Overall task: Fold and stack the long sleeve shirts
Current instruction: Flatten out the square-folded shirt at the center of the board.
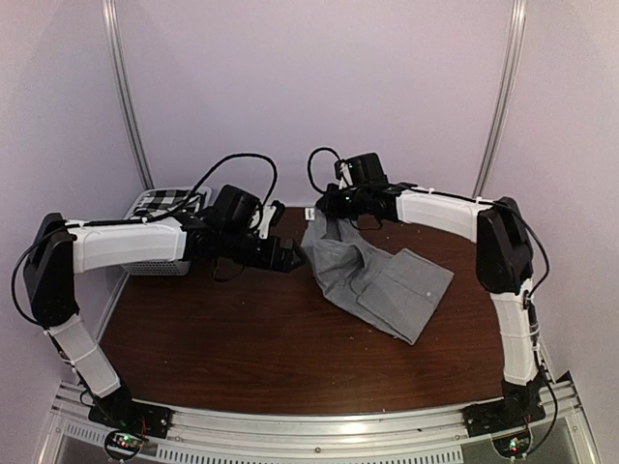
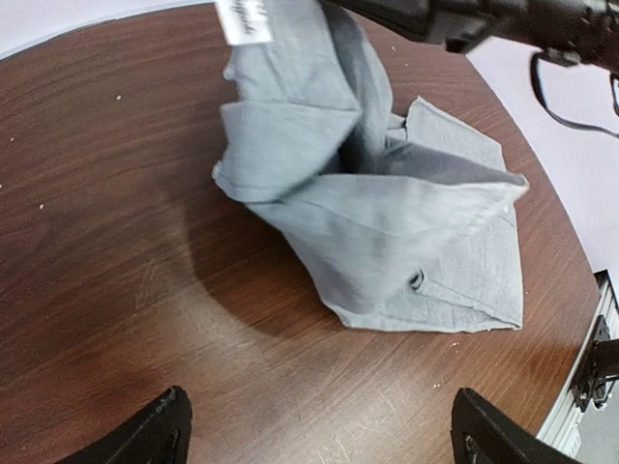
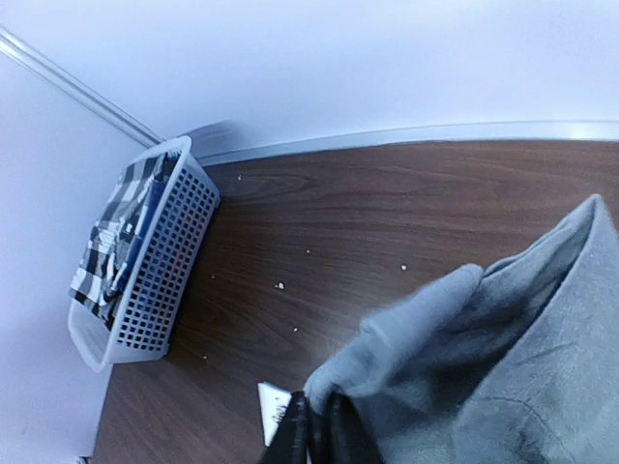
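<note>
- On the bench (image 1: 242, 338), the top view counts two shirts, one basket and two arms.
- The grey shirt (image 1: 387, 280) lies right of centre. Its far end is drawn up to the right gripper (image 1: 324, 208).
- The checked shirt (image 1: 160, 203) sits in the white slatted basket (image 1: 155, 263) at the far left corner, well apart from the grey one.
- The left gripper (image 1: 290, 256) hangs just left of the raised grey cloth. From above I cannot tell how far either gripper stands open.

- At the left wrist, one shirt shows, the grey one.
- Its upper part is pulled up into a peak, with its lower folds spread on the bench.
- Only here is the left gripper's state plain. Its two fingers (image 2: 155, 435) stand wide apart at the bottom corners, with bare wood between them and nothing held.
- A white label (image 2: 240, 19) hangs at the top of the lifted cloth, and the right arm's dark body is beside it.

- At the right wrist, both shirts show again.
- The checked shirt fills the basket at the left, against the wall.
- The grey shirt bulks up at the lower right.
- This view best shows the right gripper's hold. Its fingers are closed tight on a bunched edge of the grey shirt, and the label is just beside them.
- Pale specks dot the wood between the basket and the cloth.
</note>
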